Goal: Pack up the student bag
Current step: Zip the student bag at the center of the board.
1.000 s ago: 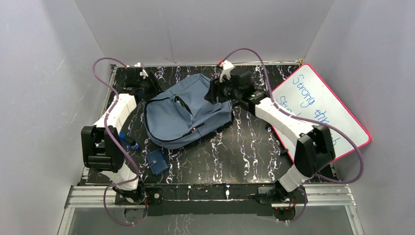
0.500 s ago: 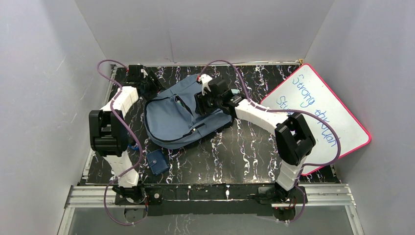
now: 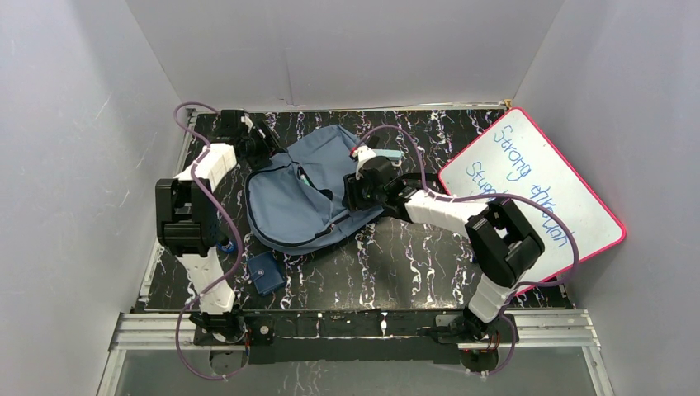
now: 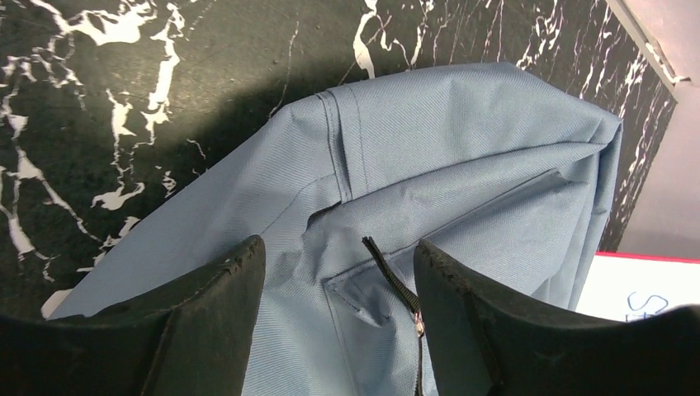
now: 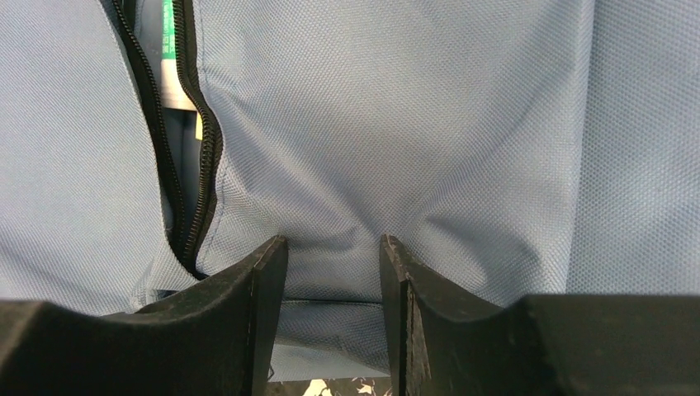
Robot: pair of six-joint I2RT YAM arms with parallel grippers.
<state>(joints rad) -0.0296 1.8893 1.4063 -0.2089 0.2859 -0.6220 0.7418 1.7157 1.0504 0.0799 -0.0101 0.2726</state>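
Note:
The student bag, a slate-blue backpack, lies on the black marbled table left of centre with its main zipper partly open. My left gripper hangs over the bag's back-left corner. In the left wrist view it is open, with bag fabric and a black zipper tail between its fingers. My right gripper presses on the bag's right side. Seen from the right wrist, it is open astride a ridge of bag fabric, beside the open zipper, where something green and white shows inside.
A pink-edged whiteboard with blue writing lies at the right. A small dark-blue pouch sits near the left arm's base, with a small blue object half hidden behind that arm. White walls close in on three sides.
My right arm swung from the bag's back right down onto its right side, and its jaws narrowed. My left arm moved lower and its jaws widened a little.

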